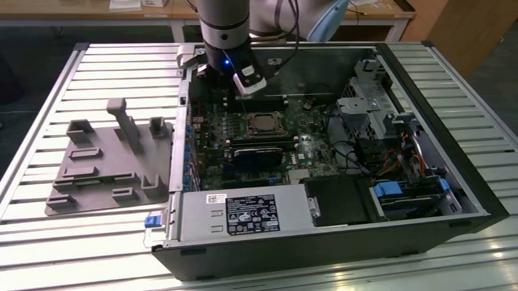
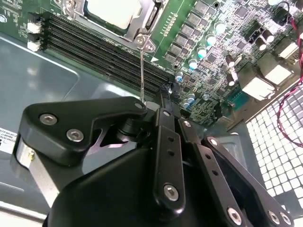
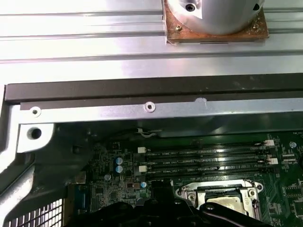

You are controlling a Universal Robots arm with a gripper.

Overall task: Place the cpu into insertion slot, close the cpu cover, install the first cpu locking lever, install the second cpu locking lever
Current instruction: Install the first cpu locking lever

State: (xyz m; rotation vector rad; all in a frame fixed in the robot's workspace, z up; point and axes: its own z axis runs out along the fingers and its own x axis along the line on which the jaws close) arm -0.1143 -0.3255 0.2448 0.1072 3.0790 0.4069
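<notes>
One relation counts for me now: where the cpu point(image 1: 261, 123) lies from my pincer point(image 1: 244, 97). In the exterior view the chip is approx. in the middle of the frame. My pincer hangs just above it in the picture, a little toward the exterior view's left. So the chip is near me, i.e. lower-right of me in that frame, not touching.

The cpu sits already in the insertion slot point(image 3: 185, 193), pale face up. In both wrist views the cpu cover point(image 2: 128, 32) seems to lie flat around it, so I judge these two steps as done; I cannot check if the cover is pressed fully down.

In the second wrist view a thin locking lever point(image 2: 142, 71) starts at the corner of the cover and runs straight to my pincer point(image 2: 165, 97). Its long axis points from the socket to me and crosses the long memory slots point(image 2: 94, 45) almost square. Its end comes up against the black links of my pincer, or passes behind them; which one I cannot say. I judge the work is at a lever step, w/ the rod raised and not locked.

My pincer is shut; whether it is gripping the rod I cannot tell, since its own links hide the place where the two would meet.
</notes>
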